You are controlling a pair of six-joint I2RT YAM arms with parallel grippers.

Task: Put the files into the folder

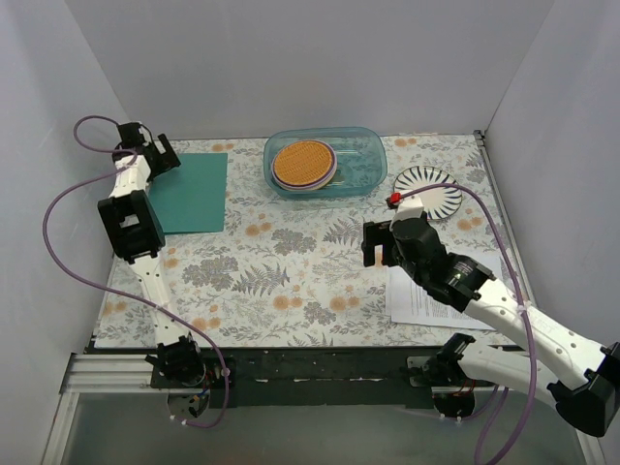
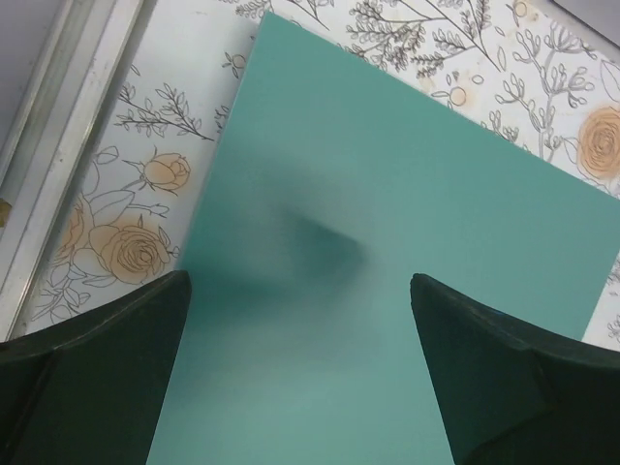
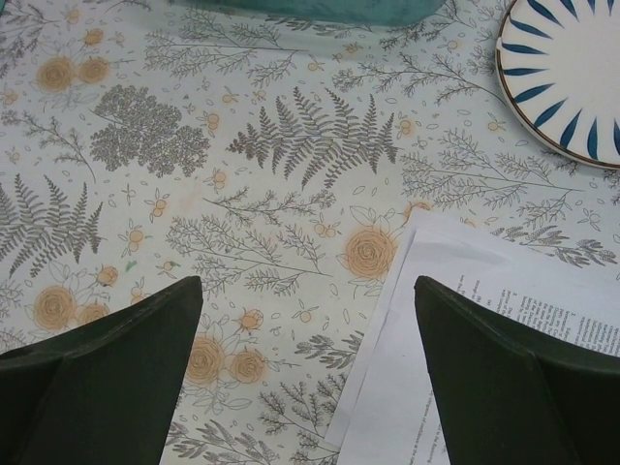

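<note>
The teal-green folder (image 1: 192,192) lies closed and flat at the far left of the table; it fills the left wrist view (image 2: 407,252). My left gripper (image 1: 160,155) hovers over its far left edge, open and empty (image 2: 300,291). The files, white printed sheets (image 1: 431,295), lie at the near right, partly under my right arm; their left corner shows in the right wrist view (image 3: 455,320). My right gripper (image 1: 376,247) is open and empty above the cloth, just left of the sheets (image 3: 308,291).
A clear blue-tinted container (image 1: 325,163) holding an orange woven disc (image 1: 302,165) stands at the back centre. A white plate with blue stripes (image 1: 431,190) sits at the back right, also in the right wrist view (image 3: 567,73). White walls enclose the table.
</note>
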